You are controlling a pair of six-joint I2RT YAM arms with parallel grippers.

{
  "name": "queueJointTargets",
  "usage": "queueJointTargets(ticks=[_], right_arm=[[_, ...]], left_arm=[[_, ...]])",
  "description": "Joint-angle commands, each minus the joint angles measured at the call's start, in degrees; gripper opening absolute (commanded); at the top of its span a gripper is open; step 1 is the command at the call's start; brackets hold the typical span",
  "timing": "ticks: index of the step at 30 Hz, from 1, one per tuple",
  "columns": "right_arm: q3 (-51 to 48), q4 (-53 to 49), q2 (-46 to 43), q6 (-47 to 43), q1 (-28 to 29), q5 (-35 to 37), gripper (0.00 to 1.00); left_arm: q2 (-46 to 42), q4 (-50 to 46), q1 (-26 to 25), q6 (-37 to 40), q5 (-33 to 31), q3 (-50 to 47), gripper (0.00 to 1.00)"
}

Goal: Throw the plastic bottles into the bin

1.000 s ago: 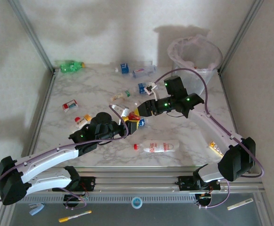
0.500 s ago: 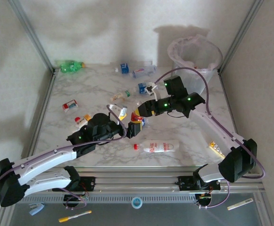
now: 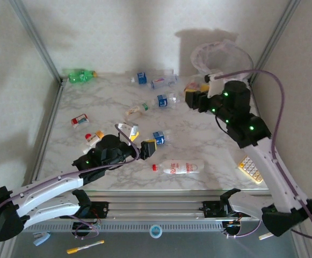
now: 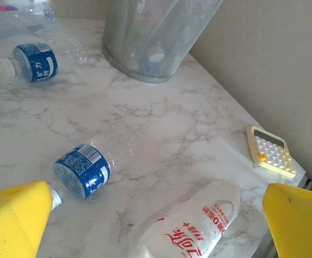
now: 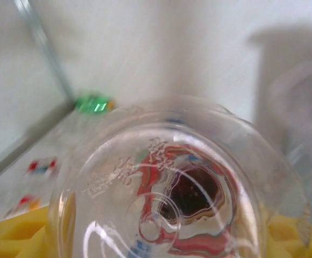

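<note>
Showing the right gripper (image 3: 192,94), jaws pinching a clear red-labelled plastic bottle (image 5: 172,183), near the grey mesh bin (image 4: 156,32); the left gripper (image 3: 146,149) has its jaws spread wide over the white marble worktop (image 3: 204,142).

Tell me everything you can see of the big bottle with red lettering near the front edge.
The big bottle is clear plastic with a white label, red lettering and a red cap at its left end in the top view. It lies on its side on the marble table near the front edge. Nothing touches it: the nearest blue-labelled bottle lies apart, and the open left tool hangs short of it.
</note>
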Motion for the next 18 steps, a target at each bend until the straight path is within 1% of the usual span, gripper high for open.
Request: queueJointTargets(ticks=[1,5,8,12,14,18], right_arm=[[-3.4,16.2,-5.1,-7.3,-0.2,12.1,0.40],[-7.7,28.6,-8.3,-12.9,-0.7,18.4,0.36],[-7.4,30.8,-7.9,-14.7,-1.7,19.2,0.36],[-5.2,28.9,-5.2,-14.1,-4.2,18.8,0.36],[-4.0,27.5,-3.3,-12.9,-6.2,17.3,0.36],[2.5,20.8,3.9,-10.4,-10.7,15.8,0.37]], left_arm=[[-1.4,2.2,-0.2,-1.7,-1.6,-1.5,1.00],[-1.1,3.1,-0.2,-2.2,-1.0,-2.1,1.00],[-0.5,3.5,-0.3,-2.3,-0.5,-2.1,1.00],[-0.2,4.0,-0.2,-2.4,0.0,-2.1,1.00],[0.0,3.9,-0.2,-2.4,0.2,-2.0,1.00],[0.0,3.4,-0.4,-2.2,0.9,-1.8,1.00]])
